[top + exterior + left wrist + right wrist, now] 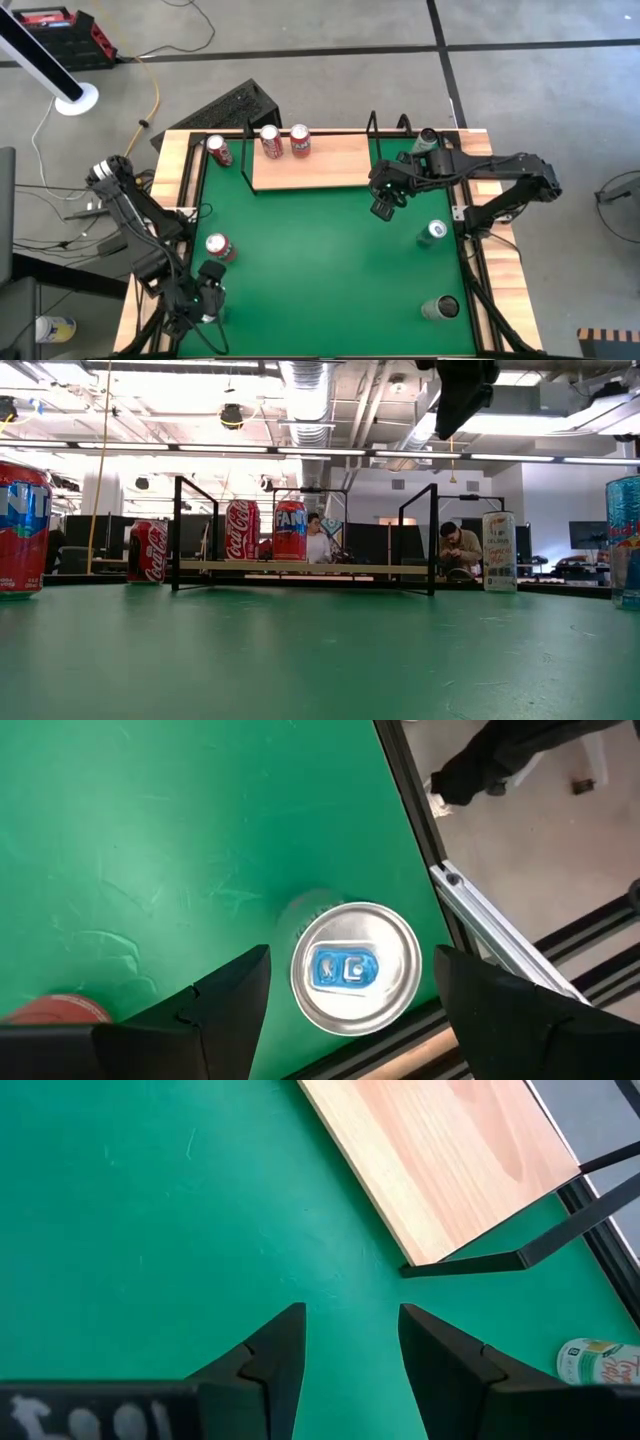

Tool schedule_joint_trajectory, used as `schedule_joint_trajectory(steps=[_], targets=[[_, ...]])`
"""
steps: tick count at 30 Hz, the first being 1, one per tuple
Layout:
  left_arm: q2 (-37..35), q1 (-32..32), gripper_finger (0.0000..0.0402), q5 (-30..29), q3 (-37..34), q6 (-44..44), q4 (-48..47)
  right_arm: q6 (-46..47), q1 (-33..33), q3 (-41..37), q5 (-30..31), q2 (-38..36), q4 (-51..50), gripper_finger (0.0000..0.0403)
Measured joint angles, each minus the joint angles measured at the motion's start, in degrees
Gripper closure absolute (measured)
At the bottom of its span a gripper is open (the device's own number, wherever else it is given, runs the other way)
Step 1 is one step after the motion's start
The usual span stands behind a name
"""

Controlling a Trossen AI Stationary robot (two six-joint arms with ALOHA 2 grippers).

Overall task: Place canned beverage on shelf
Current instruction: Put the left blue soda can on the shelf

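The left gripper (207, 292) hangs open, tips down, over a silver-topped can (355, 967), one finger on each side and neither visibly touching it. That can stands directly under the tool, near the table's (320, 260) edge. A red can (218, 246) stands just beside the gripper.

Farther off from it, another red can (218, 150) stands on the table at the shelf's (330, 168) left end, and two red cans (270, 142) (300, 141) stand on the board. The right gripper (383, 207) hovers open and empty over bare green just off the shelf's right end. A pale can (427, 140) stands beyond it by that end, a green-topped can (432, 233) on its other side, and a dark-topped can (440, 308) well apart.

In all I count eight cans, one shelf and two grippers.

The can is probably stiff if full, with thin, smooth, slippery walls that dent easily. I would take it around the middle of the body, squeezing gently and keeping it upright.
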Motion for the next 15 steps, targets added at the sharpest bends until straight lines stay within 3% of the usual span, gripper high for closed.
schedule_joint_trajectory(steps=[9, 15], targets=[[0.05, 0.02, 0.0134, -2.52, 0.00, 2.82, -0.02, 0.24, 0.01, 0.00, 0.00, 0.00, 0.05, 0.0217], [0.05, 0.02, 0.0107, -2.62, -0.02, 2.54, -0.02, 0.89, 0.00, 0.00, 0.01, 0.02, 0.04, 0.0217]])
